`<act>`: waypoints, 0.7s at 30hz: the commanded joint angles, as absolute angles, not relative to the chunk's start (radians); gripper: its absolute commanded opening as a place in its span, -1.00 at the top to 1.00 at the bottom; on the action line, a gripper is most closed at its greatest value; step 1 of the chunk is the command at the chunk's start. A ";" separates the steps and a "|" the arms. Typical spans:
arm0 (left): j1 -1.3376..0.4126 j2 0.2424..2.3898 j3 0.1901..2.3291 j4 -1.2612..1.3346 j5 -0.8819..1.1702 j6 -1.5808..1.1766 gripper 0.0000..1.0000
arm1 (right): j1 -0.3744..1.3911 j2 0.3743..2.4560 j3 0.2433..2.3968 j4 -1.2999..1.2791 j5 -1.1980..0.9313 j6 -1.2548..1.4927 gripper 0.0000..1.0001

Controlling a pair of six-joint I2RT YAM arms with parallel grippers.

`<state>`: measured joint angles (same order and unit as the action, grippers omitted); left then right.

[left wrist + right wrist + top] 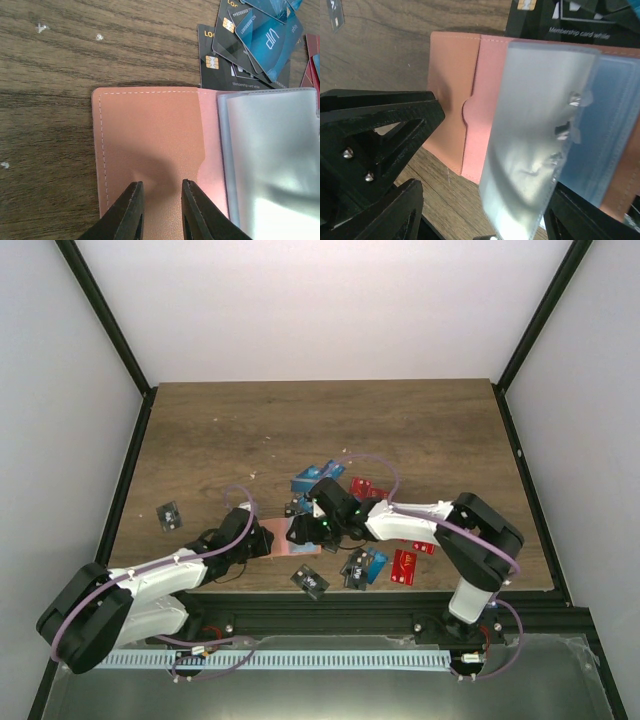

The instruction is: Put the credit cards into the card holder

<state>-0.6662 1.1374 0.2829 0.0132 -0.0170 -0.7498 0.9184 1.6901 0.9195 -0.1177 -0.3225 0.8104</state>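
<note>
Where your left gripper (pixel 159 189) rests: over the card holder (pixel 150 135) flap's near edge, jaws narrowly parted, empty.
Your right gripper (pixel 305 529): jaws wide, clear sleeve (pixel 535 125) between them.

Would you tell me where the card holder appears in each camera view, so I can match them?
Top external: the card holder lies just below centre.
Left wrist: it fills the centre and right, open.
Right wrist: it spans the middle, open.
Shared landmark: the black membership card beyond its far edge, both wrist views.
</note>
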 commanded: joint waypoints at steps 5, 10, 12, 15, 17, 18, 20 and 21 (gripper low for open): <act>-0.663 1.124 0.289 0.002 -0.002 -0.728 0.54 | 0.917 1.747 0.995 -0.031 -0.438 0.808 -0.31; -0.663 1.089 0.301 -0.027 0.015 -0.736 0.53 | 0.928 1.773 1.041 -0.009 -0.477 0.810 -0.30; -0.663 1.058 0.303 -0.037 0.049 -0.748 0.53 | 0.932 1.801 1.052 0.016 -0.508 0.822 -0.30; -0.662 0.998 0.295 -0.065 0.094 -0.778 0.53 | 0.933 1.852 1.065 0.058 -0.540 0.859 -0.30; -0.663 0.928 0.285 -0.098 0.085 -0.799 0.53 | 0.933 1.890 1.074 0.085 -0.552 0.881 -0.29; -0.663 0.895 0.274 -0.113 0.072 -0.809 0.53 | 0.932 1.911 1.080 0.092 -0.558 0.888 -0.29; -0.663 0.818 0.252 -0.148 0.030 -0.834 0.53 | 0.933 1.953 1.095 0.108 -0.571 0.895 -0.27; -0.663 0.788 0.248 -0.172 0.010 -0.845 0.53 | 0.933 1.970 1.100 0.117 -0.575 0.899 -0.27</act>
